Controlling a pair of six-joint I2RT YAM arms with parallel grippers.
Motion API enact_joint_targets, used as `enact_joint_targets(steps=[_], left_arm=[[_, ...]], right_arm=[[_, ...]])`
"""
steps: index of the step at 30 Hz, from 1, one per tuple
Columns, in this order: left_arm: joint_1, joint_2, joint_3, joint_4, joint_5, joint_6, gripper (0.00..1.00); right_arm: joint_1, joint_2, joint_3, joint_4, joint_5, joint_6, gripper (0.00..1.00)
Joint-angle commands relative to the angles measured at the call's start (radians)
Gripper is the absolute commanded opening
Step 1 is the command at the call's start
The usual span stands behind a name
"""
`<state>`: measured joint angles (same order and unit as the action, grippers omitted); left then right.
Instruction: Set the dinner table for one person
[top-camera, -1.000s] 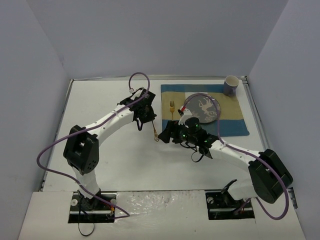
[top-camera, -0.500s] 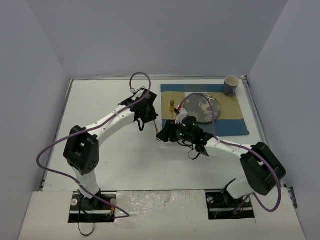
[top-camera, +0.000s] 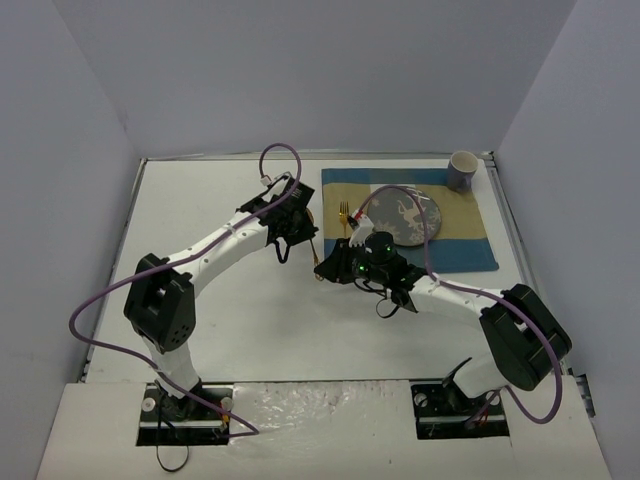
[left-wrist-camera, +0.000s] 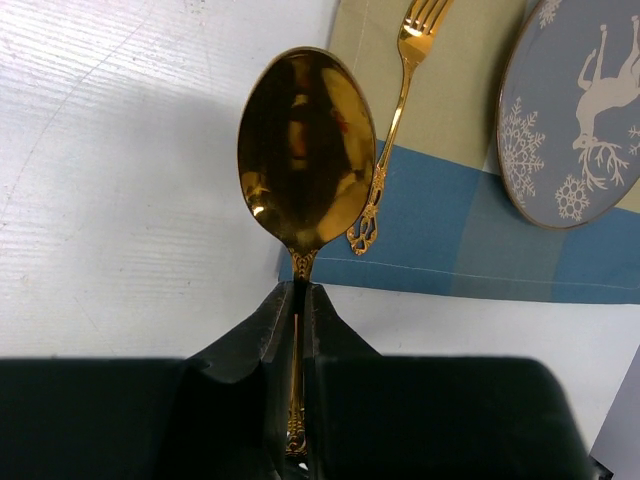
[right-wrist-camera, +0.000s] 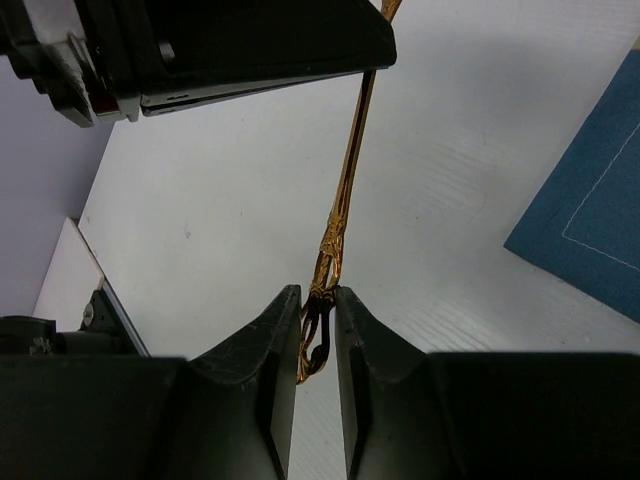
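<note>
- Dinner table (top-camera: 220, 320): large, flat, white rectangle with thin metal edge rails.
- Placemat (top-camera: 470, 245): blue-and-tan striped cloth, flat on the tabletop's far right part.
- Plate (top-camera: 410, 215): round, grey-blue, printed with a white deer and snowflakes; flat on the placemat's middle.
- Fork (top-camera: 344, 215): gold, flat on the placemat's left strip, just beside the plate, tines pointing to the far edge.
- Cup (top-camera: 461, 170): greyish, upright at the placemat's far right corner.
- Spoon (left-wrist-camera: 305, 150): gold, ornate handle, raised off the tabletop near the placemat's left edge; neck pinched in the left gripper (left-wrist-camera: 300, 300), handle tip between the fingers of the right gripper (right-wrist-camera: 318, 300), firmness unclear.
</note>
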<state>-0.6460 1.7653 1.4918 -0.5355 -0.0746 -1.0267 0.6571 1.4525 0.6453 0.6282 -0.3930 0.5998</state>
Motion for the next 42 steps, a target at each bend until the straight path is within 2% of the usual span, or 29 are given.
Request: enact_joint_targets(steps=[1,5,10,23,29,32,35,36,38,40,42], left_arm=[[-0.008,-0.067,0.006,0.061,0.001,-0.004,0.00],[-0.009,-0.070,-0.005,0.080,0.006,0.020,0.00],[-0.009,-0.080,-0.021,0.092,0.003,0.037,0.01],[-0.011,-0.133,-0.047,0.114,-0.001,0.108,0.54],[-0.013,-0.221,-0.070,0.159,0.041,0.182,0.74],[-0.014,-0.280,-0.094,0.197,0.075,0.268,0.81],[-0.011,-0.367,-0.128,0.206,0.073,0.418,0.92],[-0.008,-0.389,-0.130,0.203,0.073,0.454,0.92],[0.013,-0.447,-0.171,0.192,0.070,0.533,0.97],[0.041,-0.496,-0.200,0.177,0.075,0.584,0.97],[0.108,-0.554,-0.232,0.151,0.113,0.621,0.97]], right_arm=[[0.007,-0.027,0.013,0.095,-0.018,-0.005,0.08],[0.003,-0.043,-0.002,0.096,-0.021,0.000,0.00],[-0.013,-0.060,-0.026,0.118,-0.033,0.024,0.00],[-0.122,-0.173,-0.086,0.082,-0.062,0.046,0.00],[-0.237,-0.235,-0.096,0.002,-0.092,0.038,0.00],[-0.274,-0.266,-0.087,-0.076,-0.093,0.018,0.00],[-0.354,-0.308,-0.085,-0.154,-0.115,0.005,0.00],[-0.356,-0.310,-0.085,-0.156,-0.116,0.005,0.00],[-0.446,-0.334,-0.089,-0.196,-0.155,0.004,0.00],[-0.521,-0.348,-0.090,-0.224,-0.172,0.001,0.00],[-0.601,-0.346,-0.084,-0.257,-0.224,-0.016,0.00]])
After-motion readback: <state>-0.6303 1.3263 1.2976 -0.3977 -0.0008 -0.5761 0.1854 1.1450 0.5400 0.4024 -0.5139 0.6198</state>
